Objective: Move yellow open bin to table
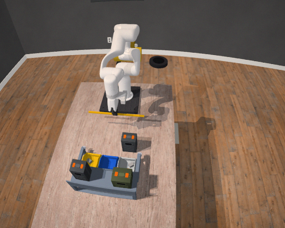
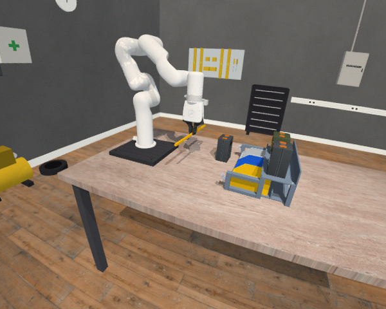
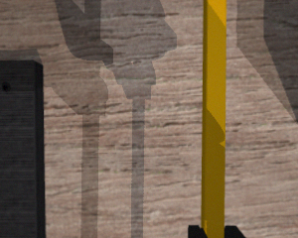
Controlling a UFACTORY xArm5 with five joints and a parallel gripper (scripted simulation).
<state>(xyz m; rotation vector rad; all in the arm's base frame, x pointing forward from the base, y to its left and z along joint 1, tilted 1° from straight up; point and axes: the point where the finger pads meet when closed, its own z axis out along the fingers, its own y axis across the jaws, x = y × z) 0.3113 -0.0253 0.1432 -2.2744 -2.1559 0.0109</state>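
Note:
My gripper (image 1: 114, 113) hangs just above the table in front of the arm's black base plate (image 1: 120, 100). It is shut on a long thin yellow bar (image 1: 118, 113), held level near its middle; the bar also shows in the side view (image 2: 189, 134) and runs up the wrist view (image 3: 214, 119). The yellow open bin (image 1: 92, 159) stands at the left end of the grey shelf (image 1: 105, 171), with a small grey part in it. A blue bin (image 1: 109, 162) and a pale grey bin (image 1: 128, 162) stand beside it. The gripper is far from the shelf.
A dark case (image 1: 80, 169) and an olive case (image 1: 122, 177) with orange latches sit on the shelf's upper level. Another dark case (image 1: 129, 142) stands on the table between the shelf and the gripper. A tyre (image 1: 158, 61) lies on the floor.

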